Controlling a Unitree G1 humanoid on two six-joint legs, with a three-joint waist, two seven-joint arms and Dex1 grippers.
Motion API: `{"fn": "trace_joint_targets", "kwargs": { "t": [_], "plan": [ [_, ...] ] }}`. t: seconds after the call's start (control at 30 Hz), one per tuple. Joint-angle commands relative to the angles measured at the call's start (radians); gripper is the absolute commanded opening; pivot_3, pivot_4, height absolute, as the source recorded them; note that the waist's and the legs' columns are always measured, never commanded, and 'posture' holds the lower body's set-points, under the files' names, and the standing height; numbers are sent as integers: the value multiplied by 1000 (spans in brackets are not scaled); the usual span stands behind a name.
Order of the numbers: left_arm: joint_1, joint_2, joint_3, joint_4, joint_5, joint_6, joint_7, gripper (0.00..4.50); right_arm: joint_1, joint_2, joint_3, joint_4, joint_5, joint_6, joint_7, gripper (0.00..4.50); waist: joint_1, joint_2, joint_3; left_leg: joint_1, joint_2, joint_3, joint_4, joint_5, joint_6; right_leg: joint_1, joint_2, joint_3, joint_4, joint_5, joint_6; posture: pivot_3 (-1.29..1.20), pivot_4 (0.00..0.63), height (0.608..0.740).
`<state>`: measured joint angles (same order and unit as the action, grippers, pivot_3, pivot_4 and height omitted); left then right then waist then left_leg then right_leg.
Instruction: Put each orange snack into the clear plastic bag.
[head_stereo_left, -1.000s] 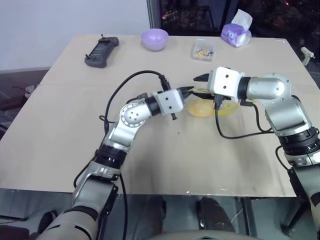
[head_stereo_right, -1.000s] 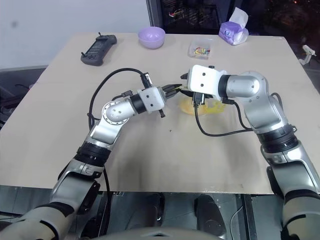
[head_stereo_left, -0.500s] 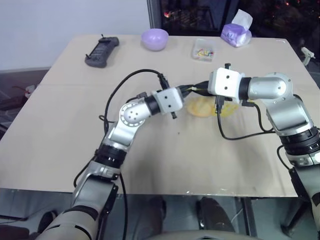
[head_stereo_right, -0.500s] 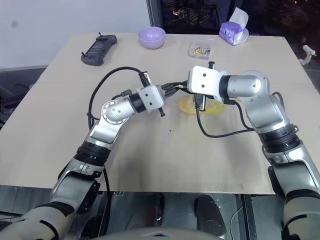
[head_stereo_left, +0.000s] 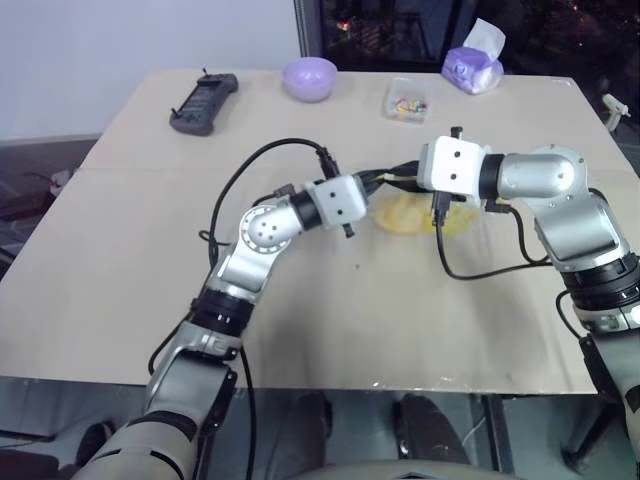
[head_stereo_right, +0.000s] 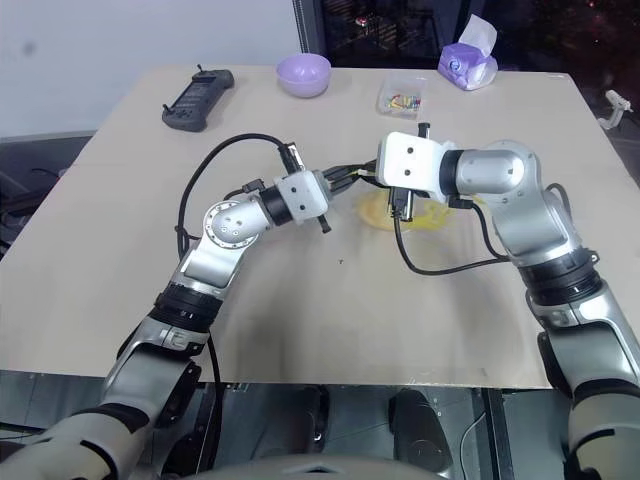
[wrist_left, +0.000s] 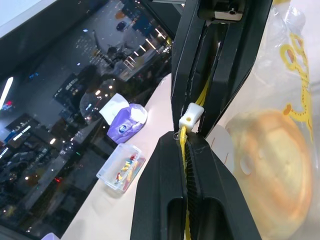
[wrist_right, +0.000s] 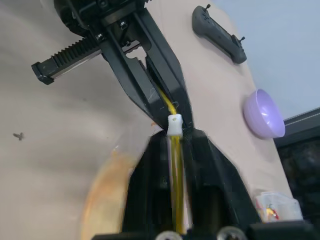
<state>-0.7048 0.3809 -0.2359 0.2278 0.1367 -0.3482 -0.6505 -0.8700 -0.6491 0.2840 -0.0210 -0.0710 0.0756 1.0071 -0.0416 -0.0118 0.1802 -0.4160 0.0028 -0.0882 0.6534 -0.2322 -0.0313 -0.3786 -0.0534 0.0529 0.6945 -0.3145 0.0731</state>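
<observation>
Yellow lettering on clear plastic bag, illegible

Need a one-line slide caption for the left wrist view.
Both end effectors pinch the clear plastic bag's yellow zip strip by its white slider, orange snack inside.

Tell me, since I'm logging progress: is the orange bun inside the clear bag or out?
Inside. The left wrist view shows the orange bun behind the printed film of the clear plastic bag, below its yellow zip strip.
</observation>
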Motion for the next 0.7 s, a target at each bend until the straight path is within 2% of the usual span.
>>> {"fn": "trace_joint_targets", "kwargs": {
  "t": [0.03, 0.33, 0.7],
  "plan": [
    [2, 0, -8, -7, 8, 2, -2, 0, -42, -6, -63, -35, 16, -20, -20, 2161, 0, 0, 0, 0, 0, 0, 0, 0, 0, 0, 0, 0, 0, 0, 0, 0, 150, 740],
    [1, -2, -8, -4, 9, 4, -1, 0, -40, -3, -78, -87, 76, 44, 13, 2161, 0, 0, 0, 0, 0, 0, 0, 0, 1, 0, 0, 0, 0, 0, 0, 0, 150, 740],
    [-3, -6, -2, -7, 7, 0, 2, 0, -5, -7, -34, -79, 43, 21, 22, 2161, 0, 0, 0, 0, 0, 0, 0, -1, 2, 0, 0, 0, 0, 0, 0, 0, 150, 740]
  ]
}}
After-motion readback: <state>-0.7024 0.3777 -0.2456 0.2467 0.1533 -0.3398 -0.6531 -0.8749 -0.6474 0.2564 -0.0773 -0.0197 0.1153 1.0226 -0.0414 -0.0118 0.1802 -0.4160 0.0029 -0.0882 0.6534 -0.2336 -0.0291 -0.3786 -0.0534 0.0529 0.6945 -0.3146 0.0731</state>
